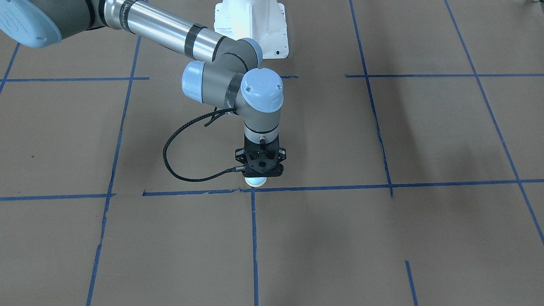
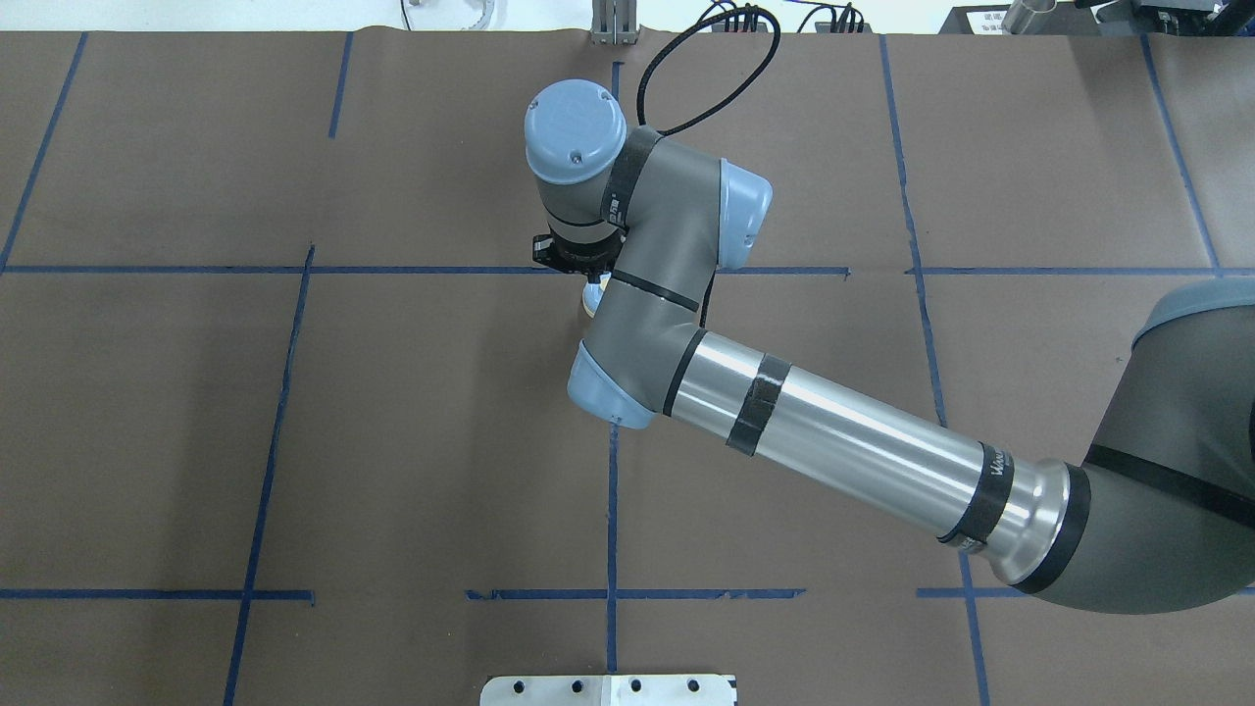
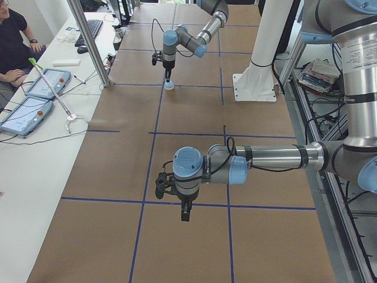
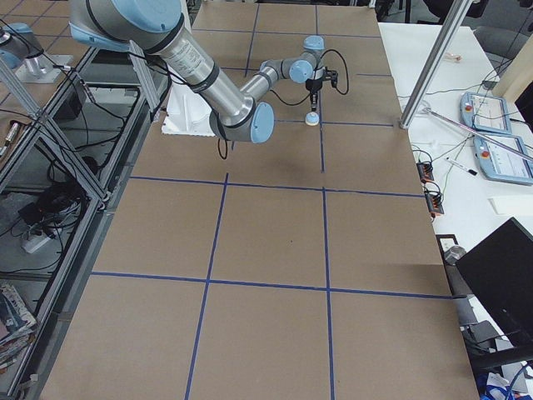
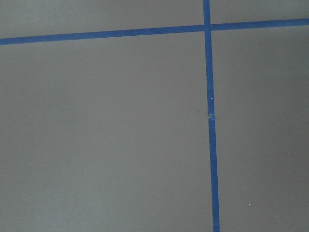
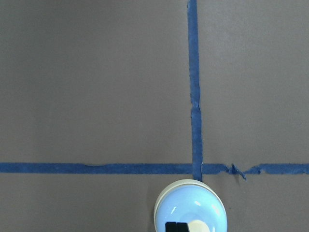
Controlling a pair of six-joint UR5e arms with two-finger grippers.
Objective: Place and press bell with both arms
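The light-blue bell (image 6: 190, 210) with its cream rim stands on the brown table beside a crossing of blue tape lines. It also shows in the front view (image 1: 256, 182) and the overhead view (image 2: 592, 300). My right gripper (image 6: 177, 226) points straight down over it. Its black fingertips are together and just above the bell, and it shows in the front view (image 1: 258, 175) too. My left gripper (image 3: 185, 213) hangs above bare table far from the bell. It shows only in the left side view, so I cannot tell whether it is open or shut.
The white pedestal base (image 1: 255, 25) stands behind the right arm. Blue tape lines (image 5: 210, 121) divide the brown table into squares. A side bench with tablets (image 3: 35, 88), a metal post (image 3: 88, 41) and a seated person (image 3: 12, 41) lies beyond the far table edge.
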